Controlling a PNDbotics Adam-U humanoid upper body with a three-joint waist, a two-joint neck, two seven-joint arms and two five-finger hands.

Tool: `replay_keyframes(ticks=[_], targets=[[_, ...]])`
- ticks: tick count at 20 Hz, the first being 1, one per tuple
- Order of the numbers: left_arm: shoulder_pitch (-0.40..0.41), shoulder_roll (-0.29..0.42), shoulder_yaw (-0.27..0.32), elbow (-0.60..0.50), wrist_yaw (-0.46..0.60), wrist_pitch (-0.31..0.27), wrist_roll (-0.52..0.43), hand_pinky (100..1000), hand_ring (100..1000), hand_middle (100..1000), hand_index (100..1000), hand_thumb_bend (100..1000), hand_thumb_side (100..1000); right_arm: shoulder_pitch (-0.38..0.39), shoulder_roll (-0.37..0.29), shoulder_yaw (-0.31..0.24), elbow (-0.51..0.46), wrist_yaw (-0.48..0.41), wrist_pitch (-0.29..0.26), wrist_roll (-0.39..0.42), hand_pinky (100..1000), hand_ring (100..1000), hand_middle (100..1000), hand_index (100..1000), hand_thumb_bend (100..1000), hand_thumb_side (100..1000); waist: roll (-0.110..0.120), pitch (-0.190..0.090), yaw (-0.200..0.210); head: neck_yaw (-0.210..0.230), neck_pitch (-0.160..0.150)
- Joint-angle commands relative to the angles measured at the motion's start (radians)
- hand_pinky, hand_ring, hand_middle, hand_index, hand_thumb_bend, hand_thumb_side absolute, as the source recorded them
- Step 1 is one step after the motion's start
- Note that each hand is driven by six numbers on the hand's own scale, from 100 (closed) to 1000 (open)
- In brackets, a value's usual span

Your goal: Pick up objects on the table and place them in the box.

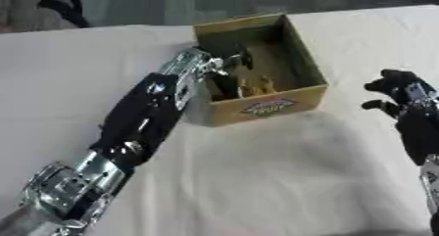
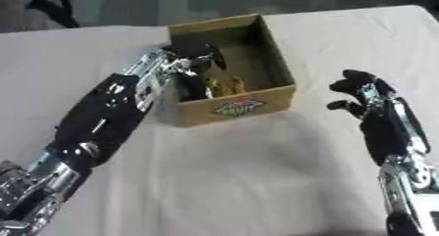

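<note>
From the lower left corner the left arm runs diagonally up across the white table, black in the middle and silver at the joints. Its left hand has gone over the near left wall of the cardboard box, which sits in the upper middle of the frame, open at the top, with a printed label on its front side. The hand is down inside the box, and I cannot tell from here whether its fingers are curled or straight. Just to the right of the hand, on the floor of the box, lies something yellowish, too small to make out. At the right edge, well apart from the box, the right hand hovers with its fingers relaxed and spread, holding nothing.
</note>
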Motion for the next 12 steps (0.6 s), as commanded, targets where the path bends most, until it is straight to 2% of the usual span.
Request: replay_keyframes(ticks=[1,2,5,6,10,12], targets=[[-0.032,0.038,0.012,-0.075,0.043,0.017,0.048,651,691,710,773,842,413,-0.006,-0.007,-0.005,-0.007,-0.009,-0.003,0.003,570,755,610,746,100,608,-0.008,-0.024,0.005,-0.005,0.004],[-0.032,0.044,0.013,-0.094,0.061,0.023,0.061,649,687,705,771,832,409,-0.004,-0.007,-0.005,-0.007,-0.009,-0.003,0.002,570,755,610,746,100,608,-0.009,-0.026,0.008,-0.007,0.005],[-0.029,0.069,0.016,-0.16,0.135,0.04,0.096,630,657,665,746,630,398,0.002,-0.009,-0.009,-0.006,-0.009,-0.003,0.0,571,755,610,746,100,607,-0.012,-0.032,0.024,-0.017,0.009],[-0.025,0.084,0.017,-0.192,0.168,0.045,0.107,628,653,660,743,590,397,0.005,-0.009,-0.01,-0.006,-0.009,-0.004,-0.002,571,755,610,746,100,607,-0.013,-0.034,0.031,-0.022,0.011],[0.011,0.152,0.023,-0.345,0.312,0.078,0.14,604,619,621,717,459,379,0.015,-0.014,-0.017,-0.005,-0.009,-0.005,-0.007,571,756,610,746,100,607,-0.015,-0.042,0.061,-0.044,0.019],[0.047,0.189,0.037,-0.433,0.401,0.107,0.174,595,607,606,703,422,359,0.021,-0.017,-0.021,-0.005,-0.01,-0.005,-0.01,571,756,610,746,100,606,-0.016,-0.047,0.076,-0.056,0.022]])
